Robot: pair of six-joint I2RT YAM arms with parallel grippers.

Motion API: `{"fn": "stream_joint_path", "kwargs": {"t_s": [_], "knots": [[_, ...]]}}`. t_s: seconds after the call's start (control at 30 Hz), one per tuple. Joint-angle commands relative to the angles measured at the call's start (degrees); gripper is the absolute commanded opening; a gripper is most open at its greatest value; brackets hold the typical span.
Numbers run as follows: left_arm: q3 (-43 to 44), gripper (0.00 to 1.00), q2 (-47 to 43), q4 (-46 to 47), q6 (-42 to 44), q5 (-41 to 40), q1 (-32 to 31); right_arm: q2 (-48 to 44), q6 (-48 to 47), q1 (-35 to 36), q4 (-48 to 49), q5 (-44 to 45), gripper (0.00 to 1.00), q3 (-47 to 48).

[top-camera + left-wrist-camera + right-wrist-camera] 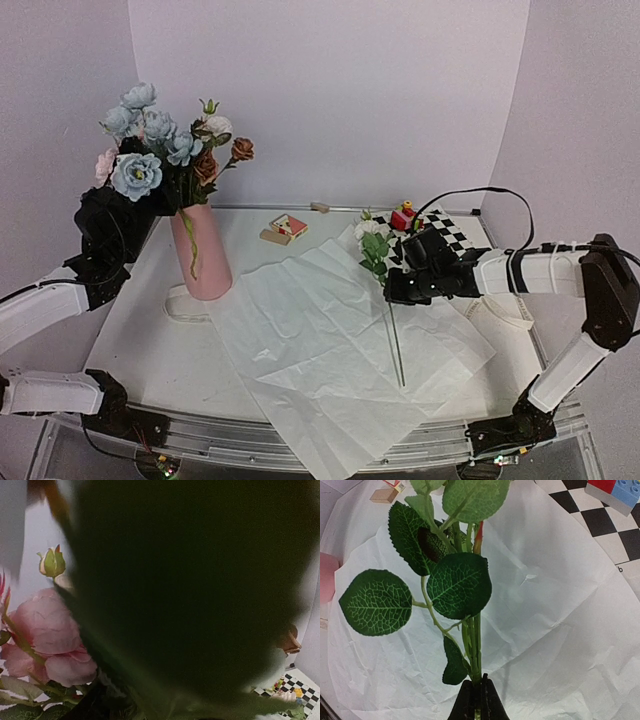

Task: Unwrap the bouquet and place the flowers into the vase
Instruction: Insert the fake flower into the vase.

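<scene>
From above we see the vase point(203, 258) standing far left on the table point(130, 330), with most of the flowers point(160, 150) in it; the left gripper point(128, 208) is raised just left of the blooms, its jaws hidden behind them, so we cannot tell whether they are spread or pressed together; the white paper point(320, 350) lies flat across the middle, its near corner hanging over the table's near edge; the right gripper point(402, 285) sits low at the paper's right edge, pinching a leafy sprig point(374, 245) whose white bloom points far and whose bare stem trails near across the paper; a checkered mat point(452, 232) with toy blocks point(403, 217) lies far right.

From the left wrist a dark blurred leaf point(190, 590) fills most of the view; we make out a pink rose point(47, 635) and a green bud point(52, 562) at the left; the fingers are covered.

From the right wrist we see the fingers point(470, 705) pressed together on the sprig's thin green stems; its leaves fan out above the crinkled paper.
</scene>
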Motion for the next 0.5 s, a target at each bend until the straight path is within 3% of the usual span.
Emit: {"fn": "stream_joint_path", "kwargs": {"t_s": [0.0,0.2,0.47], "knots": [[2.2,0.56,-2.9,-8.5,-7.2,-0.4,0.1,-2.9,-0.2,-0.2,-1.0,0.2,0.0,-0.5],[4.2,0.57,-4.1,-22.9,-14.3,-1.5,0.1,-4.6,-0.5,-0.2,-1.1,-0.3,0.0,0.0],[5.9,0.61,-1.1,-35.1,-22.5,-2.4,0.1,-5.0,-1.0,-0.2,-1.2,-3.1,0.01,1.3]]}}
